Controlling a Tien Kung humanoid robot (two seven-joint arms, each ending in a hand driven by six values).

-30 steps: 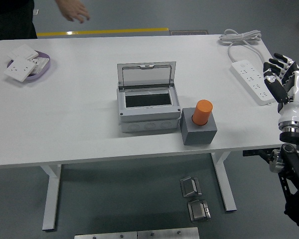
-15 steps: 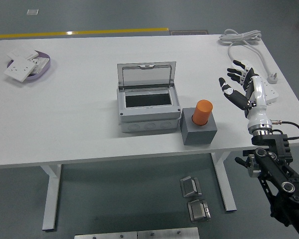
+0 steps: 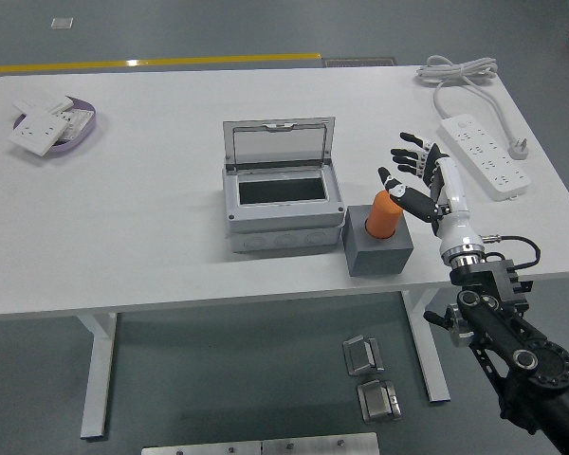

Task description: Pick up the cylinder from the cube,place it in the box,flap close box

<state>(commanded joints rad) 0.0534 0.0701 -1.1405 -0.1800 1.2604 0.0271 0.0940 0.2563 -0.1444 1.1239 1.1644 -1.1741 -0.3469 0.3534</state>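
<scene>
Right hand (image 3: 425, 185) spread beside cylinder (image 3: 384, 214), power strip (image 3: 485, 155) behind, box (image 3: 282, 199) left

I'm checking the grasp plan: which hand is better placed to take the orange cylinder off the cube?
The right hand. It is open right beside the orange cylinder, which stands upright on the grey cube. The left hand is not in view.
</scene>
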